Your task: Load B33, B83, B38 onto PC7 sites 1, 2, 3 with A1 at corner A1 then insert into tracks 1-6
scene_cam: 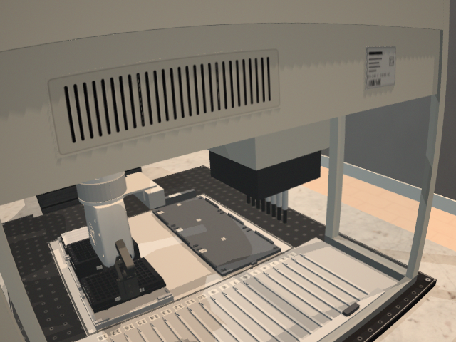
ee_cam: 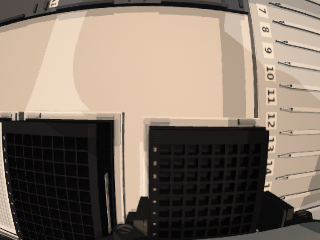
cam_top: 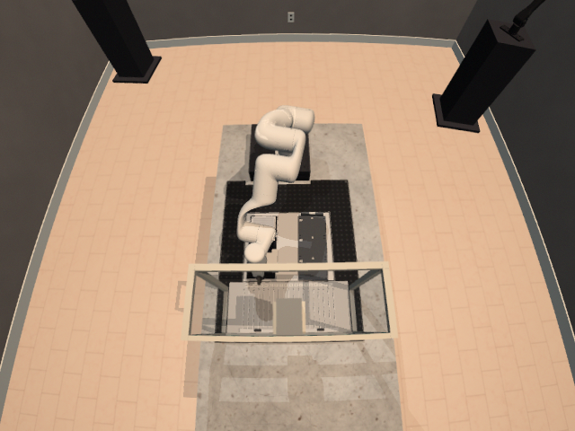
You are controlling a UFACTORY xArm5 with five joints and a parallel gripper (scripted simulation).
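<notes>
B38 (cam_top: 267, 274) (scene_cam: 99, 287) (ee_cam: 207, 175), black 96-well plate, is in the gripper (cam_top: 258, 279) (scene_cam: 130, 270) (ee_cam: 206, 214): fingers set wide, clamped on opposite sides of the plate. Gripper points down; plate looks level, at nest S3 (scene_cam: 147, 305) (ee_cam: 146, 150), the end of the row by the rails. Can't tell whether it is fully down in the nest or slightly raised.

B83 (cam_top: 272, 245) (scene_cam: 79, 254) (ee_cam: 52, 185), black deep-well block, is next in the row on S2, just beside B38 with a gap between. B33 (cam_top: 263, 221) (scene_cam: 75, 235) (ee_cam: 4, 205), pale, is on S1 at the arm-base end, mostly cut off in the wrist view.

PC7 (cam_top: 312, 241) (scene_cam: 217, 231) (ee_cam: 100, 6), dark flat carrier, lies on the apron (cam_top: 287, 232) (scene_cam: 172, 254) (ee_cam: 150, 65), well apart from the plate row, its long side running toward the rails. It is outside the tracks, in front of the low-numbered ones. Pale marks and small locators show on its top.

Rails (cam_top: 320, 301) (scene_cam: 257, 294) (ee_cam: 300, 95): thin ribs with a row of track numbers along the apron edge. Black pipetting head (scene_cam: 265, 180) hangs above the deck, tips down. White arm (cam_top: 267, 185) (scene_cam: 101, 191) reaches over the nest row.
</notes>
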